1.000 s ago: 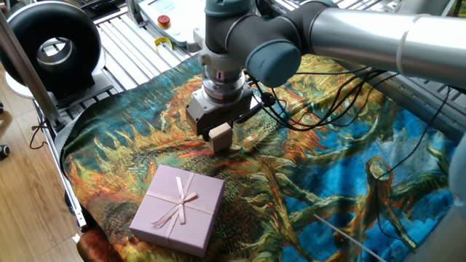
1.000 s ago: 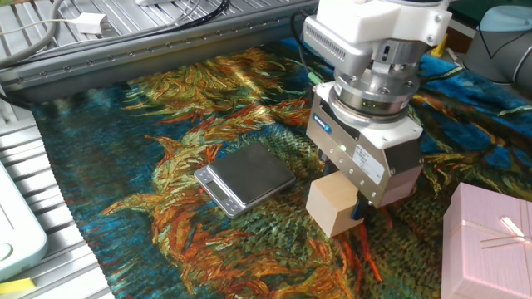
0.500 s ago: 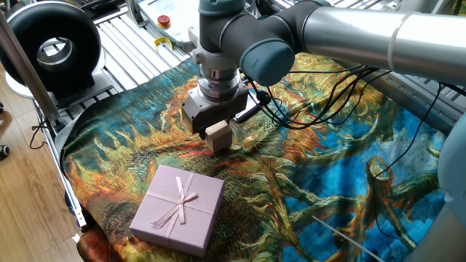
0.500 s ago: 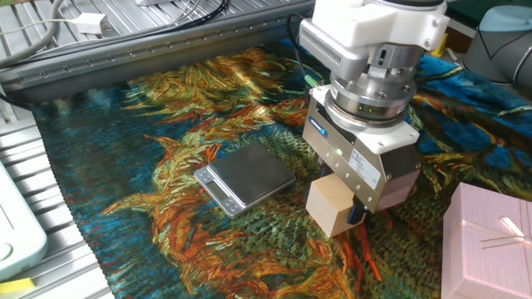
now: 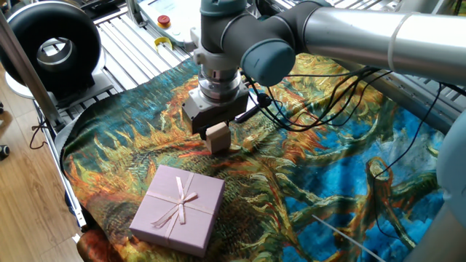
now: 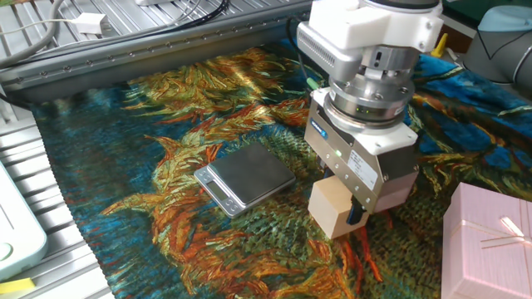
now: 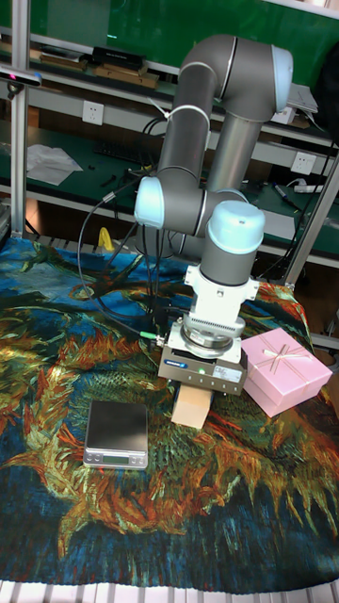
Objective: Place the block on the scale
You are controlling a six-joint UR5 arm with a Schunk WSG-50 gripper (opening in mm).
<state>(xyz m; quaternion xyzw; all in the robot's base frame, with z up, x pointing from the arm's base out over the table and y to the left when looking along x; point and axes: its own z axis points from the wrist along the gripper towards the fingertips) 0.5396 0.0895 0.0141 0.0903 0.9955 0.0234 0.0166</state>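
My gripper [image 5: 217, 132] [image 6: 342, 209] [image 7: 195, 400] is shut on the block [image 5: 218, 136] [image 6: 332, 208] [image 7: 193, 407], a small tan cube still resting on the patterned cloth. The scale [image 6: 245, 177] [image 7: 117, 432], a thin slab with a glossy grey top and silver edges, lies flat on the cloth to the left of the block in the other fixed view and in the tall view. A gap of cloth separates block and scale. In the one fixed view the scale is partly hidden behind the gripper.
A large pink gift box [image 5: 178, 208] [image 6: 490, 244] [image 7: 285, 369] with ribbon sits on the cloth on the side of the gripper away from the scale. Black cables [image 5: 320, 102] trail from the wrist. Metal slatted table edges [image 6: 50, 241] border the cloth.
The gripper with the block has shifted slightly, a little away from the pink box. The scale and box have not moved.
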